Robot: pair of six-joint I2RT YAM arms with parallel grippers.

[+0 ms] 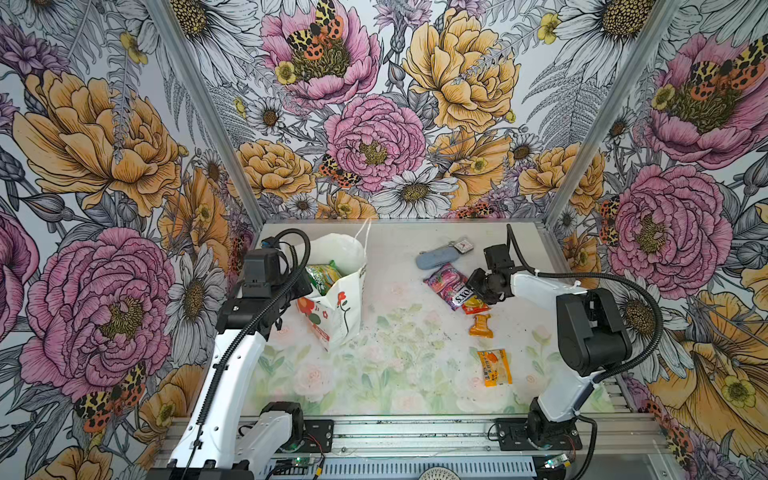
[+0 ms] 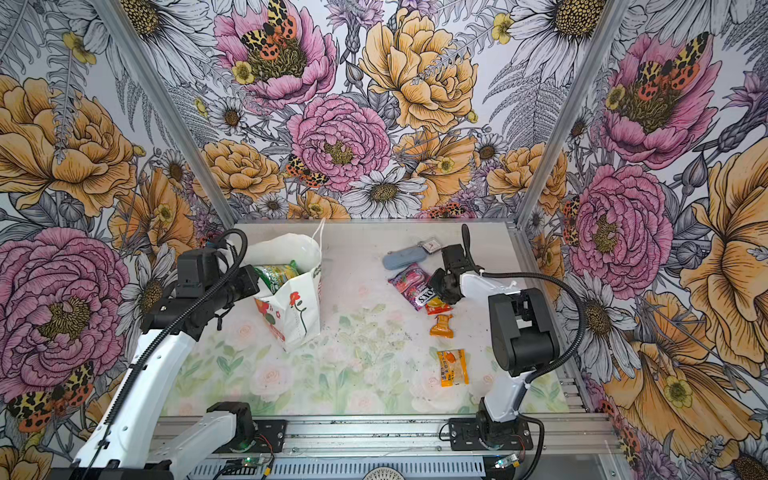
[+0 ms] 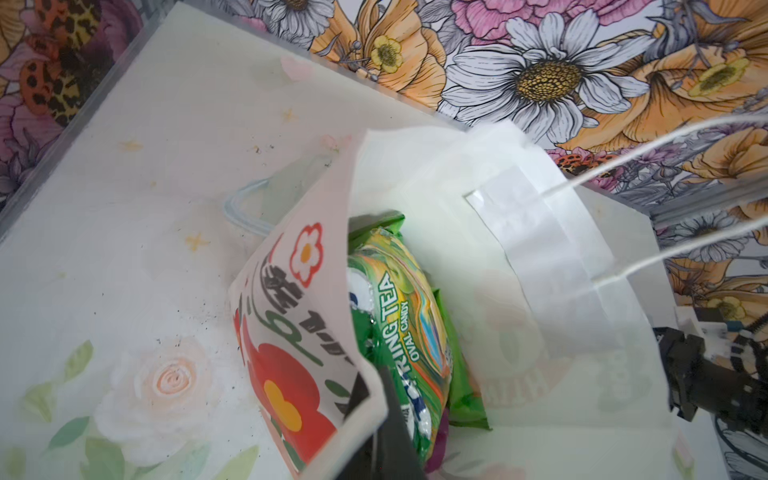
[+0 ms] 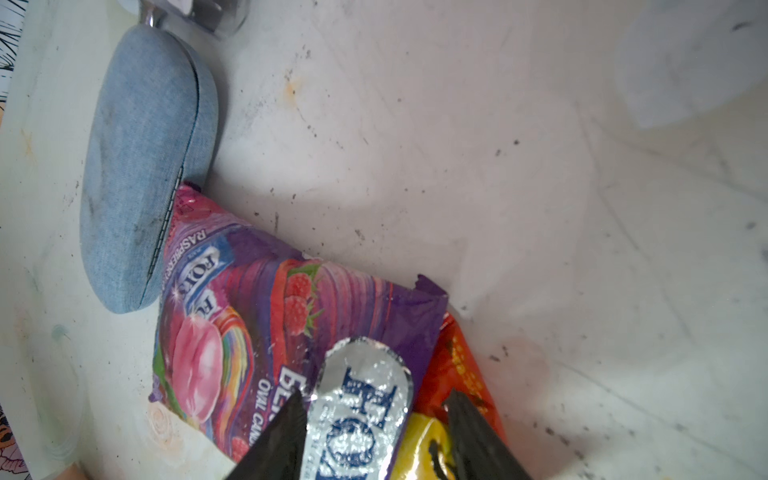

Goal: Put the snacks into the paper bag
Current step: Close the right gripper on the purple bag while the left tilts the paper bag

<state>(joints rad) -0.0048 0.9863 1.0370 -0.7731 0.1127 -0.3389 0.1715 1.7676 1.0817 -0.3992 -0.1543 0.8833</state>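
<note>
Right wrist, right fingers (image 4: 277, 441) apart astride pink packet (image 4: 249, 328), left fingers (image 3: 395, 434) pinching paper bag (image 3: 548, 299)

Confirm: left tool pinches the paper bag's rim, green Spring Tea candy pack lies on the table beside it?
No: the left wrist view shows the green Spring Tea candy pack inside the paper bag, not beside it. The left tool does pinch the rim.

The paper bag (image 1: 345, 307) stands left on the surface (image 1: 395, 374), a tea candy packet (image 1: 322, 277) inside it. On the right the case (image 1: 434, 257) lies at the rear, touching the FOXS packet (image 1: 444, 282), which overlaps a small packet (image 1: 476, 308); before these lie a twisted packet (image 1: 481, 326), then, frontmost, a flat packet (image 1: 494, 368).
</note>
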